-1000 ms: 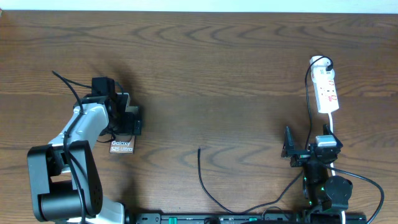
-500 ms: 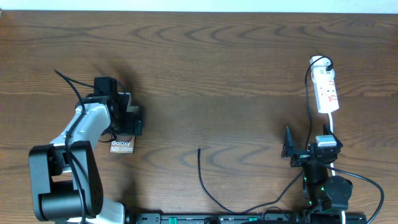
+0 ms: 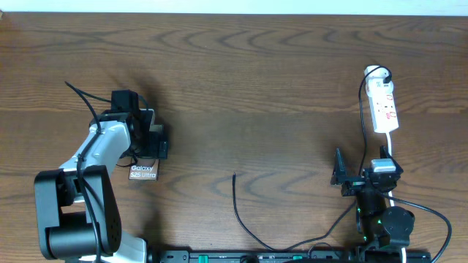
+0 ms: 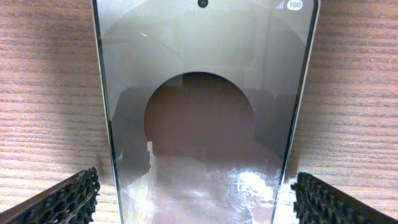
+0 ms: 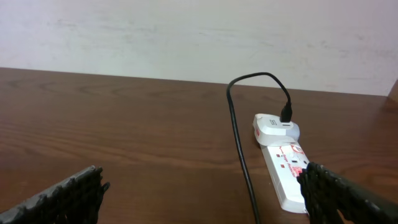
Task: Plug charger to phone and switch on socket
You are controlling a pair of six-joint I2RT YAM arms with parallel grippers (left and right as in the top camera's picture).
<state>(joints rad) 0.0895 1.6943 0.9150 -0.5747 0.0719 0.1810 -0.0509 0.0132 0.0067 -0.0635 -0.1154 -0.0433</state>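
Note:
The phone (image 4: 205, 106) lies flat on the table, its glossy grey screen filling the left wrist view; from overhead its lettered end (image 3: 142, 172) sticks out below the arm. My left gripper (image 3: 148, 137) is open and straddles the phone, with wood showing between each finger (image 4: 71, 198) and the phone's edges. The charger's black cable (image 3: 240, 212) lies at the front centre, its free tip (image 3: 234, 175) pointing away. The white socket (image 3: 384, 106) lies at the far right, with a white adapter (image 5: 273, 127) and the black cable (image 5: 239, 143) at its far end. My right gripper (image 3: 363, 169) is open and empty, short of the socket (image 5: 287, 168).
The charger cable dips near the table's front edge, then curves up toward the right gripper. A pale wall (image 5: 186, 31) rises behind the table's far edge. Bare wood (image 3: 256, 95) lies between the two arms.
The left arm has barely moved over the phone. The right arm, cable and socket have not moved.

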